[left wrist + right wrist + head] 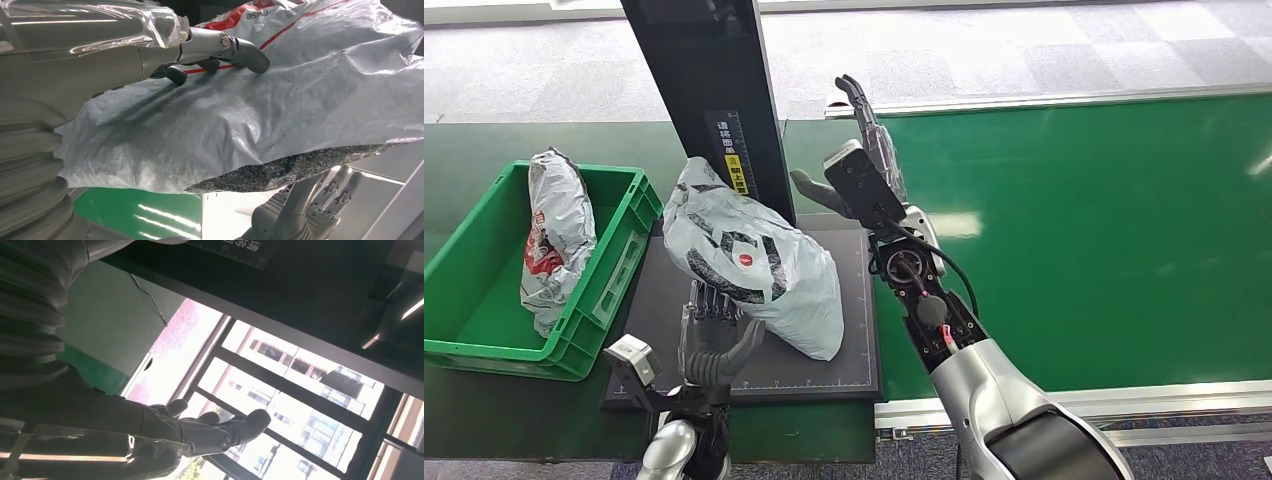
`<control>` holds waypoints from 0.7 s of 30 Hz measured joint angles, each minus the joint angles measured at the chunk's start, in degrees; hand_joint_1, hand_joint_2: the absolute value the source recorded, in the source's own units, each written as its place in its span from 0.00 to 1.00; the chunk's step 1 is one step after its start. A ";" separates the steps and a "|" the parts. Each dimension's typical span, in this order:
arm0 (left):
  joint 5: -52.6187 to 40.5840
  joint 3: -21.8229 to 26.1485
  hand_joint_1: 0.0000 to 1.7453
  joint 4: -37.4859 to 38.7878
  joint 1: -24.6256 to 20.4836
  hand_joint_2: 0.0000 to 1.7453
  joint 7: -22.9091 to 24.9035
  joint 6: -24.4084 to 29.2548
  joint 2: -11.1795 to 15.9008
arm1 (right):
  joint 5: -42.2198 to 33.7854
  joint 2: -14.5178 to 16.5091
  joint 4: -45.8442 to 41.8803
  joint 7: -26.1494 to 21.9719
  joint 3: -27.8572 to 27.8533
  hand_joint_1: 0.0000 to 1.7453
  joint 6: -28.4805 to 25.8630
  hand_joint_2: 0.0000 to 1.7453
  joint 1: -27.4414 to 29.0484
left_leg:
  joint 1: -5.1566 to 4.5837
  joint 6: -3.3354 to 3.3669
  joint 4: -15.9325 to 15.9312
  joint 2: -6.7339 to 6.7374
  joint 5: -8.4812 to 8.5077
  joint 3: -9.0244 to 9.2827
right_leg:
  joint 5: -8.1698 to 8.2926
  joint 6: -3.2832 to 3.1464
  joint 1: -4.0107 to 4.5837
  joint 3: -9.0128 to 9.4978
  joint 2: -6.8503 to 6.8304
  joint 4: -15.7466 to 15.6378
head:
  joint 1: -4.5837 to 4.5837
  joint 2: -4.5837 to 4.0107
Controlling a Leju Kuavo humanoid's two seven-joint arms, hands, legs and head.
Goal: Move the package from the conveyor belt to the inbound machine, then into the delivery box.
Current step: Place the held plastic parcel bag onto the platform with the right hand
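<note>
bright overhead light glares on the conveyor belt [1104,220]; backlit windows [300,385] darken the right wrist view.

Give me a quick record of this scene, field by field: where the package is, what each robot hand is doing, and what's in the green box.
package: grey plastic mailer lying on the black inbound machine platform, leaning toward its black upright column
left robot hand: left robot hand at the package's near side, thumb and fingers touching the bag
right robot hand: right robot hand raised beside the column, fingers apart, holding nothing
delivery box: green crate left of the platform, with another grey mailer inside
conveyor belt: green belt to the right
</note>
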 joint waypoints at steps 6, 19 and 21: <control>-0.45 0.03 0.00 -0.23 0.03 1.00 0.18 -1.01 0.02 | -0.56 -0.03 -0.11 -0.37 -0.33 0.00 -0.34 1.00 0.11 | 0.00 0.00 0.00 0.00 0.00 0.00 | 0.00 0.00 0.00 0.00 0.00 0.00 | 0.00 0.00; -2.34 -1.41 1.00 2.63 -2.66 1.00 4.07 -2.86 -0.49 | -1.85 -0.14 -2.52 -0.95 -1.73 0.00 -1.71 1.00 1.04 | 0.00 0.00 0.00 0.00 0.00 0.01 | 0.00 0.00 0.00 0.00 0.00 0.00 | 0.00 0.00; -2.54 -1.99 1.00 4.54 -3.63 1.00 3.85 -1.01 -0.94 | -2.02 -0.19 -2.97 -0.98 -1.80 0.00 -1.92 1.00 1.31 | -0.01 0.00 0.01 0.00 0.00 0.01 | 0.00 0.00 -0.01 0.00 0.00 0.00 | 0.01 0.00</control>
